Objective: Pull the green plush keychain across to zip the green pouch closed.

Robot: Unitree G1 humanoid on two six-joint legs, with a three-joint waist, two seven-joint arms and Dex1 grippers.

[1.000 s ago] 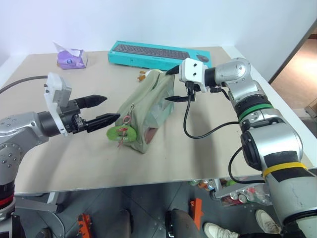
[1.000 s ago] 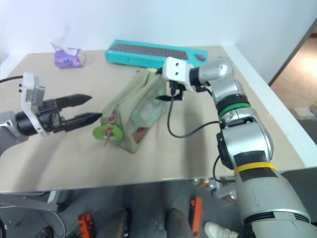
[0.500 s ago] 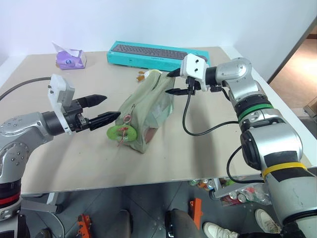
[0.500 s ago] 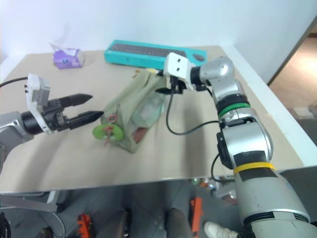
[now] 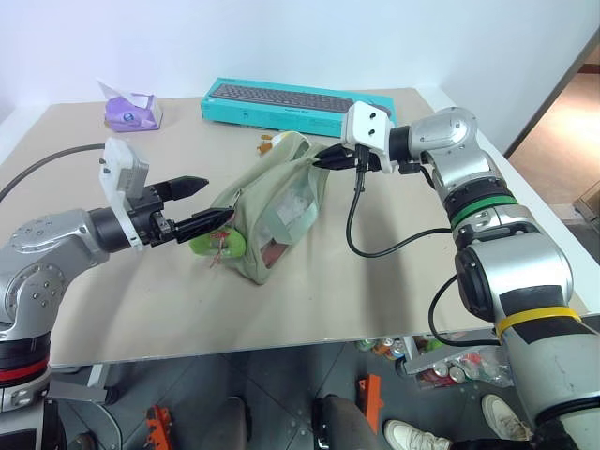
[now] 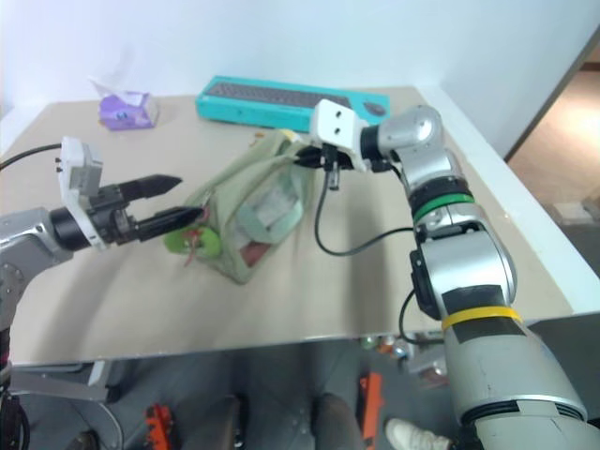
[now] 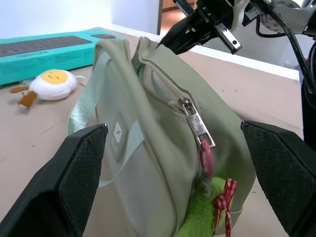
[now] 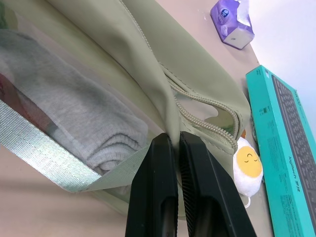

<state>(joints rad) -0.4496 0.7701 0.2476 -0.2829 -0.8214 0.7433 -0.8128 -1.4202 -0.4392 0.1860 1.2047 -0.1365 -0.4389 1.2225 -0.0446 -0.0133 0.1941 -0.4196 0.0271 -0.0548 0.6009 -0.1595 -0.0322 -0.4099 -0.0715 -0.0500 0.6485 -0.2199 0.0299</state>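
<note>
One beige table (image 5: 394, 281) bears the green pouch (image 5: 272, 211), right pincer (image 5: 323, 157) pinching it, left pincer (image 5: 211, 202) agape

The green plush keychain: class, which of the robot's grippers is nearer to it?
Left. The left gripper stands open right beside the green plush keychain; the right gripper is shut on the green pouch at its far end.

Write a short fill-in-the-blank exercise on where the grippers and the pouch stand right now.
1. The right gripper is ____ on the green pouch.
2. The left gripper is ____, next to the green plush keychain.
3. A round plush toy lies between the pouch and the ____ keyboard box.

Missing words: shut; open; teal
</note>
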